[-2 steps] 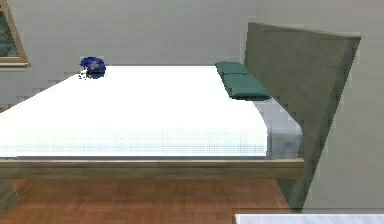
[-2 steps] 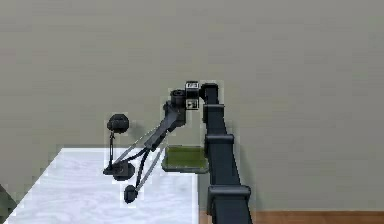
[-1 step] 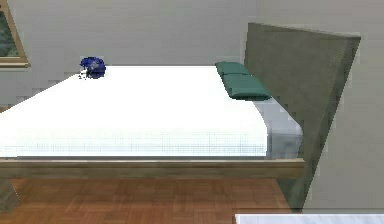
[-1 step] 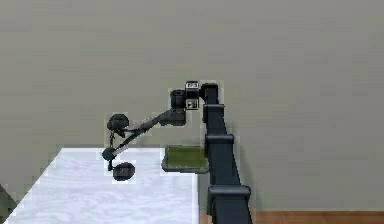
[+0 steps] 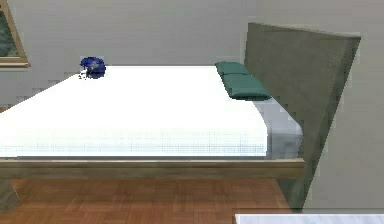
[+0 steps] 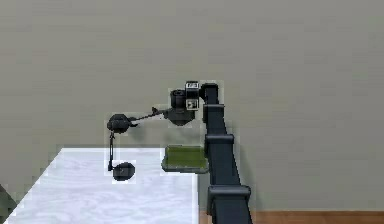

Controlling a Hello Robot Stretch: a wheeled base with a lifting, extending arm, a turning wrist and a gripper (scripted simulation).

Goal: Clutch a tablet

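Note:
My gripper [image 6: 142, 118] shows in the arm side view at the end of the dark arm [image 6: 220, 150], with a desk lamp's thin rod pointing left above a white surface [image 6: 90, 195]. At the rod's far end is a small dark joint [image 6: 118, 123]; a thin stem drops from it to a dark round piece [image 6: 123, 171] resting on the white surface. I cannot tell whether the gripper holds anything. A flat greenish slab [image 6: 184, 158], possibly the tablet, lies on the same surface below the gripper's body.
In the forward view a bed [image 5: 130, 125] with a white cover stands ahead, with a green pillow [image 5: 243, 82] and a tall grey headboard [image 5: 310, 90]. A blue rounded object [image 5: 93, 67] sits at its far left. Wooden floor [image 5: 140, 205] runs in front.

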